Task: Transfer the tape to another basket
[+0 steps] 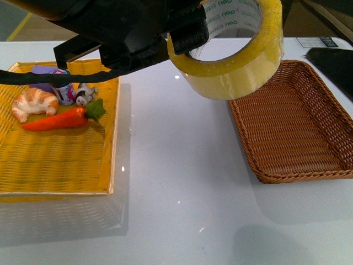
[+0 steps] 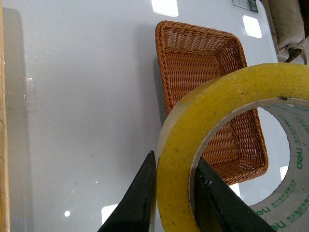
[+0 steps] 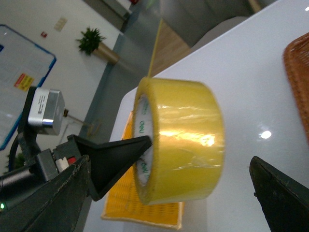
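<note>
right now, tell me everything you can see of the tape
A wide roll of translucent yellow packing tape with a white core printed in green. Held tilted above the white table, near the brown basket, not in it. Jaws of the left gripper pinch its wall, one inside the core, one outside.

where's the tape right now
In the front view, top centre: the tape is held aloft by the left gripper, beside the left rim of the basket.
</note>
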Motion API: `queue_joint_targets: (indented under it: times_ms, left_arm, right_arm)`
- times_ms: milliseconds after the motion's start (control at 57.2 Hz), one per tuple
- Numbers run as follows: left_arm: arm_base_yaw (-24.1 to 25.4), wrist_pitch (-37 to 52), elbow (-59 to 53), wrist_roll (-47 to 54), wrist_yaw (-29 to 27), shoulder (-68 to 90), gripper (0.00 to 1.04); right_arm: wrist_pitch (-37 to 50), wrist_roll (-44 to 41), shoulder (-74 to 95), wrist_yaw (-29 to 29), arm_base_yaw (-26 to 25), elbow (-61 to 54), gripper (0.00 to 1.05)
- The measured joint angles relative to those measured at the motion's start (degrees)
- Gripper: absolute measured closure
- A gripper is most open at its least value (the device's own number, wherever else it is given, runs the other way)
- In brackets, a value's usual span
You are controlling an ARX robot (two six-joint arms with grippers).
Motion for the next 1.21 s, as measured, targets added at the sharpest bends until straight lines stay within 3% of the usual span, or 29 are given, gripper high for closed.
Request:
queue_joint_targets:
  times_ms: [454,769,891,1205]
  left_arm:
    - [0.02,-0.11,0.00,-0.63,1.97,0.00,0.90]
    - [0.44,-0.09,0.00,-3.15,4.55,0.00,0.90]
    - [0.61,0.24,0.00,-3.28,4.79,0.00,0.90]
    - [1.53,2.60,-0.24,-3.19,5.49,-0.90,0.45]
  right_arm:
    - [8.11,3.13,11.54,-1.09,-0.13,2.67,0.09]
    - [9.57,4.28,12.94,-0.09,-0.13,2.71,0.55]
    - [9.81,4.37,12.94,-0.02,-0.13,2.71,0.58]
    - [9.88,4.55,13.03,0.39,-0.79,2.36,0.58]
